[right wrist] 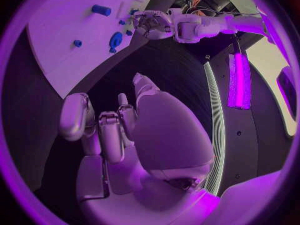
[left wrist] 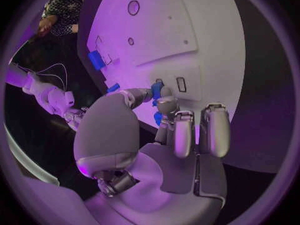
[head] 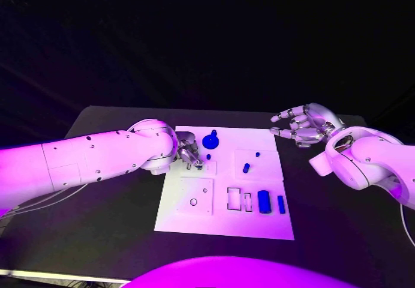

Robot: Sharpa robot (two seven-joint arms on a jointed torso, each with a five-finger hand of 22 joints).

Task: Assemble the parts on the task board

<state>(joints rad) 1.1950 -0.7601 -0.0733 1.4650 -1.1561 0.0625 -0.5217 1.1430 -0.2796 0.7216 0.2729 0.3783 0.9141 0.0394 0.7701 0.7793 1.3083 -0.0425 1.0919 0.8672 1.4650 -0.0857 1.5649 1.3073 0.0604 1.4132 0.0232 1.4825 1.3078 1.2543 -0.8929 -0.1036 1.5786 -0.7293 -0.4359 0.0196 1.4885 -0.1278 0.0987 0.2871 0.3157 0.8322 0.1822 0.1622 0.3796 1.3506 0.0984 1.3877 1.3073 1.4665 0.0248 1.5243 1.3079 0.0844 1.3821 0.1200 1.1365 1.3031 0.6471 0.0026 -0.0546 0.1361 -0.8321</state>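
Left hand (head: 189, 155) fingers pinch a small blue plastic part (left wrist: 157, 90) over white rectangular task board (head: 223, 225), far-left region | right hand (head: 303, 125) fingers spread, empty, beside board | advice: align part over slot, press straight down.

The left arm (head: 86, 159) comes in from the left side and reaches across toward the middle, its wrist bent so that the left robot hand (head: 190, 157) points down. In the left wrist view, the thumb and one finger of this robot hand (left wrist: 156, 115) come together around a small blue part (left wrist: 156, 90), while the other fingers (left wrist: 215, 127) lie side by side, bent forward. The right arm (head: 367, 165) enters from the right side and is raised. The right robot hand (head: 303, 125) hangs in the air, fingers (head: 287, 114) apart and loosely curled, holding nothing. The right wrist view shows its fingers (right wrist: 75, 117) bent over the palm.
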